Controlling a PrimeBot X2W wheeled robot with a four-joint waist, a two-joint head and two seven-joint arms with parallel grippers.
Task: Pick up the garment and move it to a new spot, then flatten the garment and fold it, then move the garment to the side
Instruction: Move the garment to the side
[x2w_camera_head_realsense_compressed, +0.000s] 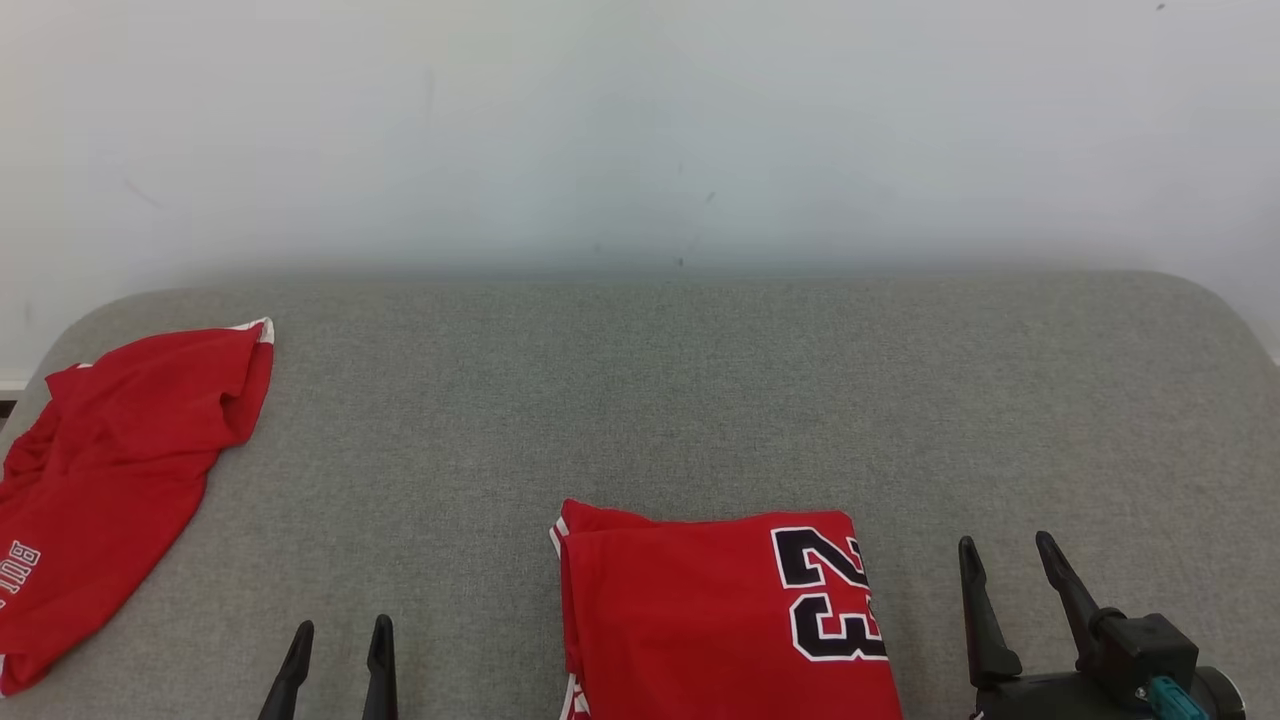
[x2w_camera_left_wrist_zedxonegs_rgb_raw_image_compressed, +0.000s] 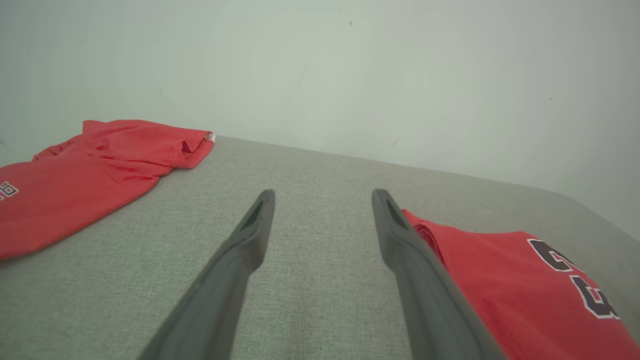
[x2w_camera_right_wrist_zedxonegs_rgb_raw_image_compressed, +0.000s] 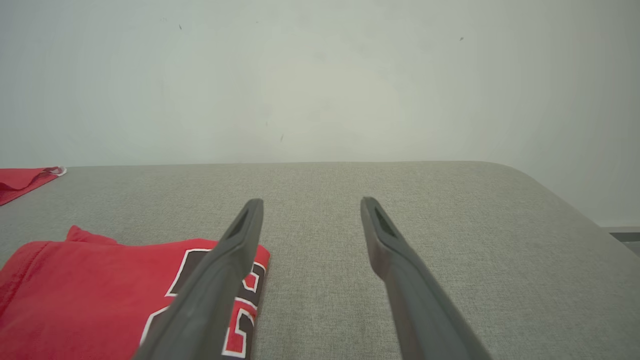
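A red garment (x2w_camera_head_realsense_compressed: 720, 620) printed with a black 23 lies folded on the grey fabric surface (x2w_camera_head_realsense_compressed: 640, 400), at the near middle between my two grippers. My left gripper (x2w_camera_head_realsense_compressed: 340, 640) stands open to its left, off the cloth, with nothing between its fingers. In the left wrist view the left gripper (x2w_camera_left_wrist_zedxonegs_rgb_raw_image_compressed: 324, 194) points over bare fabric, and the folded garment (x2w_camera_left_wrist_zedxonegs_rgb_raw_image_compressed: 510, 285) lies just right of its right finger. My right gripper (x2w_camera_head_realsense_compressed: 1005, 545) stands open to the right of the garment. In the right wrist view the right gripper (x2w_camera_right_wrist_zedxonegs_rgb_raw_image_compressed: 311, 201) is empty, and its left finger overlaps the garment's (x2w_camera_right_wrist_zedxonegs_rgb_raw_image_compressed: 90, 295) printed corner.
A second red garment (x2w_camera_head_realsense_compressed: 110, 480) with white lettering lies loosely spread at the far left edge of the surface, also seen as the red cloth (x2w_camera_left_wrist_zedxonegs_rgb_raw_image_compressed: 90, 170) in the left wrist view. A pale wall (x2w_camera_head_realsense_compressed: 640, 130) rises behind the rounded back edge.
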